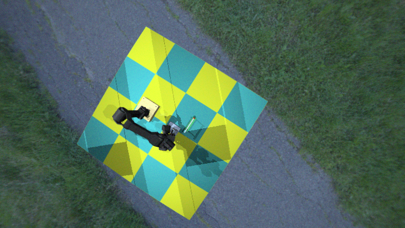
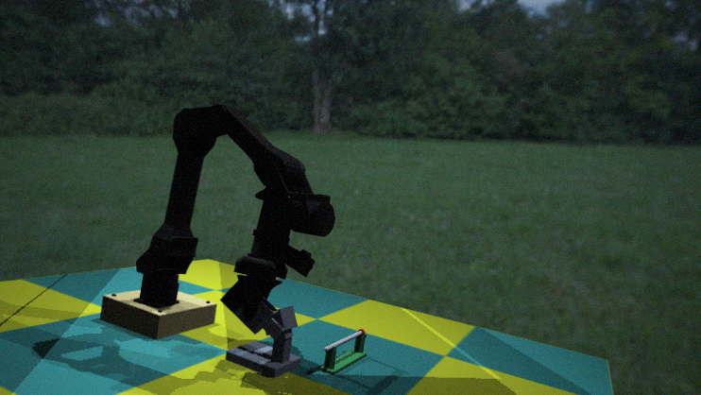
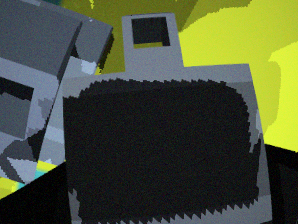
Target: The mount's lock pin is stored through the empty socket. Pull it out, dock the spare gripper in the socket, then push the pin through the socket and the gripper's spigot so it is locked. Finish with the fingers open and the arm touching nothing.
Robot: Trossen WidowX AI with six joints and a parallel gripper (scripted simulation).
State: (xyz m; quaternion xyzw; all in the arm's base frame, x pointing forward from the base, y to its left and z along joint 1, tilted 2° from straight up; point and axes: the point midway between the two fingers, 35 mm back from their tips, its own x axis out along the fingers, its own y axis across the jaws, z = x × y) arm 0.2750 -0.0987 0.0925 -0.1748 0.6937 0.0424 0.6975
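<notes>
My gripper (image 2: 259,319) (image 3: 160,155) is shut on the spare gripper (image 3: 165,130) (image 2: 266,312), a grey block held above the mat, close beside the mount's head. Its narrow spigot (image 3: 174,55), with a square through-hole, points away from my fingers and shows outside the socket in the wrist view. The grey mount (image 1: 175,126) (image 2: 245,360) (image 3: 42,37) stands on the mat with a flat base, a post and a tilted head. Whether they touch is unclear. The white lock pin (image 1: 189,125) (image 2: 343,340), with a red head, lies across the green rack (image 2: 345,362).
The arm's pale base block (image 1: 153,107) (image 2: 129,317) stands behind the mount. The pin rack is on the mount's other side from the arm's base, a short way off. The yellow and teal checkered mat (image 1: 210,84) (image 2: 394,323) lies under everything and carries broad shadows.
</notes>
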